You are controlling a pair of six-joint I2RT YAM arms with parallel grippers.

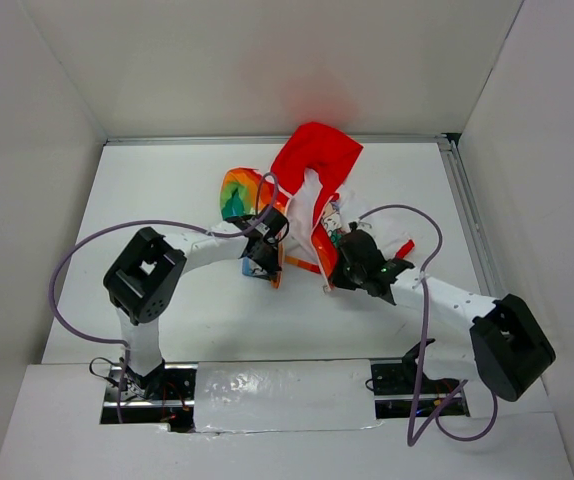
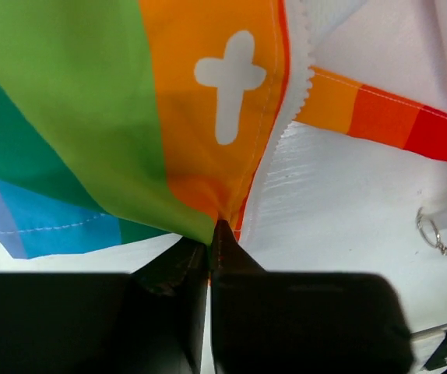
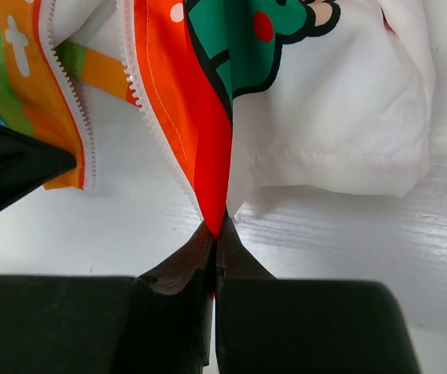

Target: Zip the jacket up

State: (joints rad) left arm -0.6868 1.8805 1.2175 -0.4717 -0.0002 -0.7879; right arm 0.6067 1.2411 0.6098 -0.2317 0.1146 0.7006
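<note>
Black left tool point(image 2: 216, 238) clamped on the orange bottom corner of the jacket point(image 2: 192, 117), just beside its white zipper teeth point(image 2: 290, 101). Right tool point(image 3: 217, 230) pinched shut on the red front edge, by the other zipper row point(image 3: 149, 109). Jacket lies open mid-surface point(image 1: 147, 200), red hood point(image 1: 317, 150) on the far side, the two fronts apart.

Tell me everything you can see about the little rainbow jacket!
The jacket is small, of thin smooth cloth, lying open and crumpled on the white table. It has a red hood at the far end, rainbow-striped fronts with white crosses, white lining, a cartoon print, and white zipper teeth not joined. The left fingers pinch one front's bottom corner; the right fingers pinch the other's.
</note>
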